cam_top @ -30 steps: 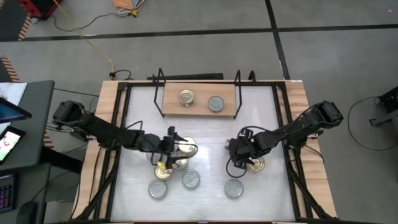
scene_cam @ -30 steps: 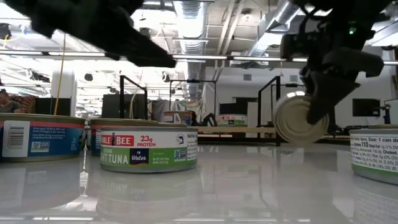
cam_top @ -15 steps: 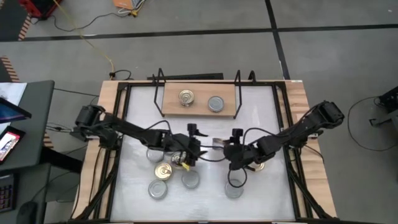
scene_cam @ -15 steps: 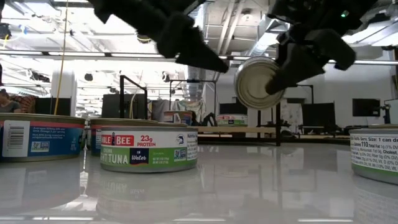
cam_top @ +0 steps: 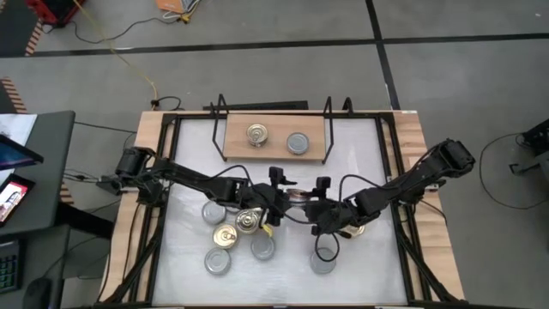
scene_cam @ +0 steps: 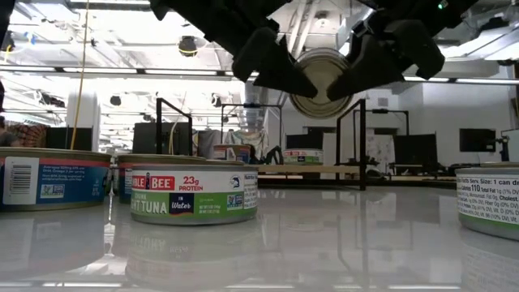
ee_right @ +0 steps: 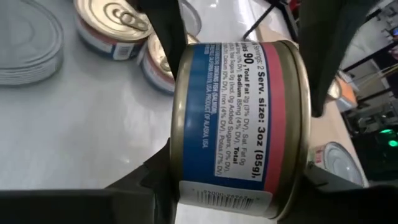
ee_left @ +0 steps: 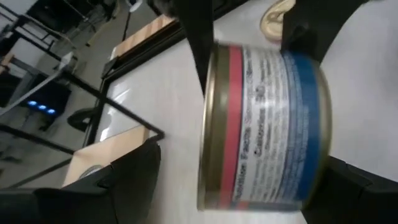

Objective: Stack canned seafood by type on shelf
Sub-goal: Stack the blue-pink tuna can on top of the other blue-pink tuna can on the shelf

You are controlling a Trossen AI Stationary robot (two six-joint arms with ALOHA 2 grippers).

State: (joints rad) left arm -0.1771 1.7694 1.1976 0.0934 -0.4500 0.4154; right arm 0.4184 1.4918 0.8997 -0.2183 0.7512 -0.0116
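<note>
**Tin held between both grippers, mid-table**

Right gripper (cam_top: 319, 209) gripped a blue-and-red tin (cam_top: 298, 199) on edge, axis level; left gripper (cam_top: 276, 199) stood spread around it, not clearly clamped. Shelf (cam_top: 273, 154) lay beyond, holding two tins

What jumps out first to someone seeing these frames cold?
A blue-and-red tin held in mid-air above the table's middle, gripped by the right end effector, with the left end effector closing in on it from the other side, as for a handover. Behind them, the shelf holds just two tins, one gold-topped and one grey-topped, while several tins sit on the table in front.
</note>
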